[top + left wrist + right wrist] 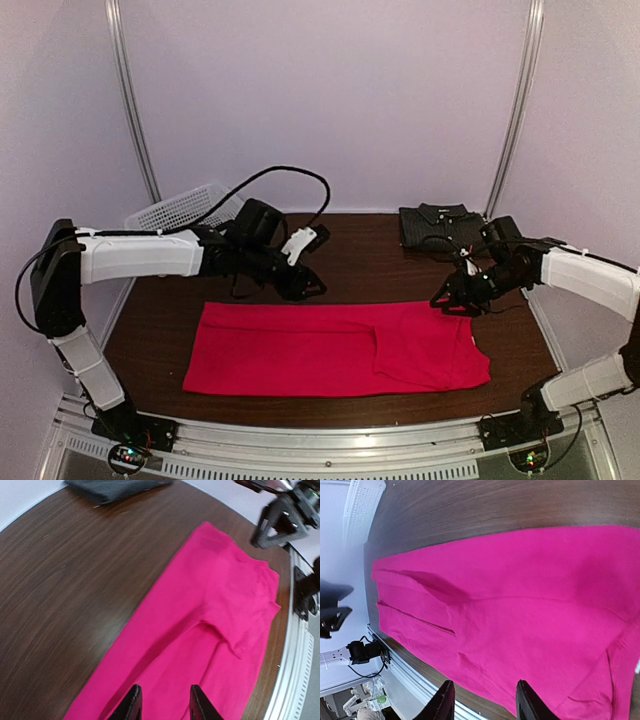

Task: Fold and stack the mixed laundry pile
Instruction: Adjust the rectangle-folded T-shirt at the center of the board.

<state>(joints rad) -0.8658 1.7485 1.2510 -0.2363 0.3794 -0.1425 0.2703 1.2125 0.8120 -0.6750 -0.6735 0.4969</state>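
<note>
While hovering by the far edge of the laid-out red-pink T-shirt (pixel 330 350), left gripper (pixel 312 286) and right gripper (pixel 446 301) both hanging open, gripping nothing, pinstriped shirt (pixel 435 222) folded back right.

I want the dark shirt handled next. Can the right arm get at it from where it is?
Probably yes. The dark shirt lies at the back right, just behind the right tool, which hangs open and empty over the red tee. Nothing seems to lie between them.

Matt red-pink cloth T-shirt (pixel 330 345) lies smooth on dark wood-grain table (pixel 370 265) (slightly glossy).
</note>
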